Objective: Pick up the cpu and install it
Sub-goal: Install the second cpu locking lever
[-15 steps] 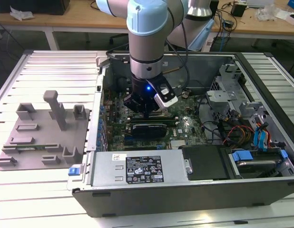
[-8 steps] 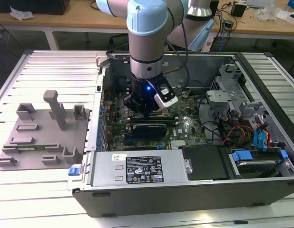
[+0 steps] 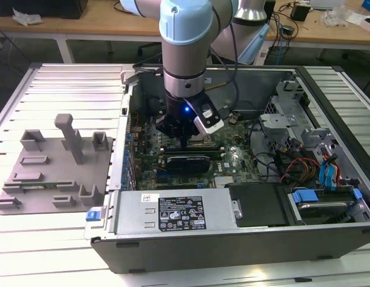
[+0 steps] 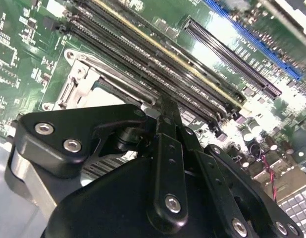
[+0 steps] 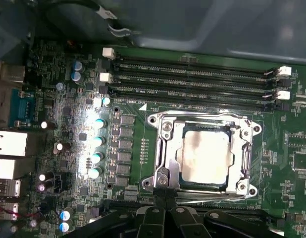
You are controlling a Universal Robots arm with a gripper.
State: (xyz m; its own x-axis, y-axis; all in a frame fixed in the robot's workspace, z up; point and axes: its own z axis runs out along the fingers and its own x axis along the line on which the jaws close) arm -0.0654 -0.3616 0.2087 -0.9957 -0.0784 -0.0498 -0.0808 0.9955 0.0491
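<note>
arms: 1 robot arm [image 3: 188,36] | grippers: 1 gripper [image 5: 165,196] | cases: 1 open computer case [image 3: 191,245] | cpus: 1 cpu [image 5: 205,153] | socket frames: 1 socket frame [image 5: 165,148] | memory slots: 4 memory slots [image 5: 192,82] | white slot latches, first wrist view: 4 latches [image 5: 285,71] | grey fixture trays: 1 fixture tray [image 3: 29,179]

Far behind, wooden workbenches [image 3: 83,24] stand cluttered with cables [image 3: 290,24]. Nearer, a pale slatted metal table [image 3: 47,89] spans the scene under bright, even light.

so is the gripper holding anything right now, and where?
Nothing held, as far as can be seen. The cpu sits in the socket frame, apart from the gripper at the frame's edge.
</note>
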